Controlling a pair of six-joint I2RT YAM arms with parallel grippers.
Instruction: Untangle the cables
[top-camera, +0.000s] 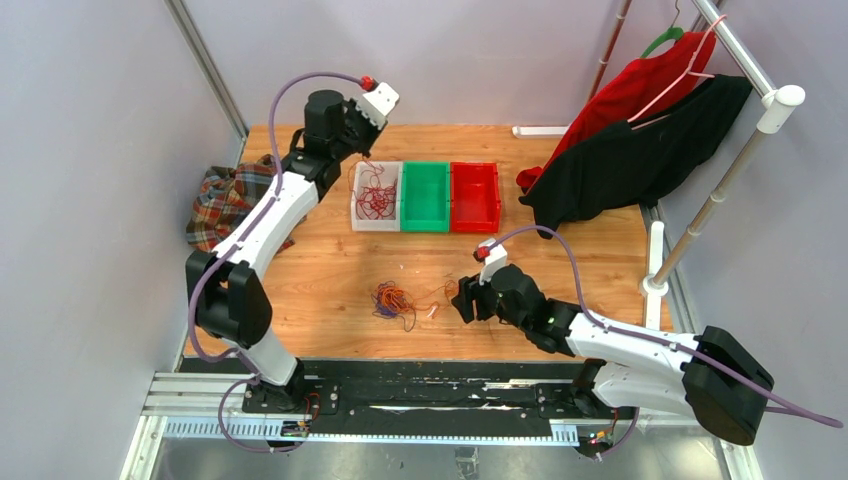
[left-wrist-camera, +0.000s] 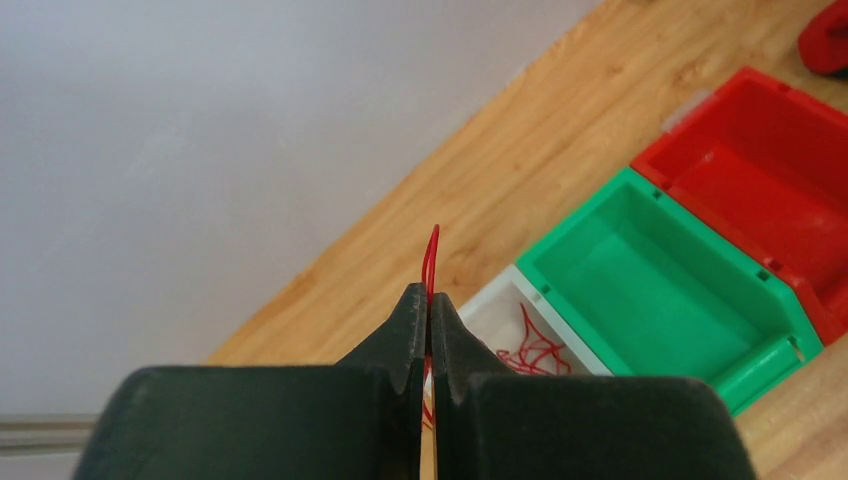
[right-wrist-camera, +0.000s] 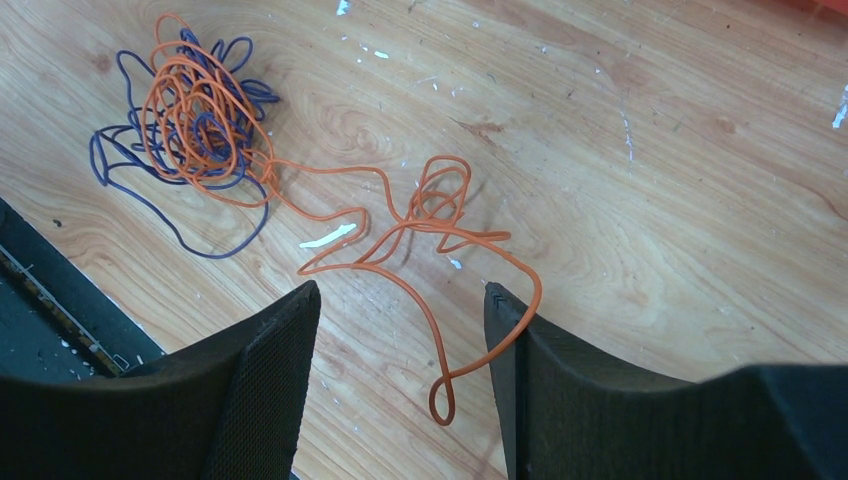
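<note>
My left gripper (left-wrist-camera: 429, 292) is shut on a thin red cable (left-wrist-camera: 431, 255), held above the white bin (top-camera: 377, 196) that holds several red cables (top-camera: 376, 200). In the top view the left gripper (top-camera: 366, 153) hangs over that bin's far end. A tangle of orange and dark purple cables (top-camera: 393, 300) lies on the table; it shows at the upper left of the right wrist view (right-wrist-camera: 195, 125). An orange strand (right-wrist-camera: 420, 225) trails from it and its end loop lies between my right fingers. My right gripper (right-wrist-camera: 400, 300) is open just above the table, right of the tangle (top-camera: 462, 293).
A green bin (top-camera: 426, 197) and a red bin (top-camera: 474, 196) stand right of the white one. A plaid cloth (top-camera: 222, 200) lies at the table's left edge. Red and black garments (top-camera: 630, 140) hang on a rack at the back right. A black rail (top-camera: 420, 385) runs along the near edge.
</note>
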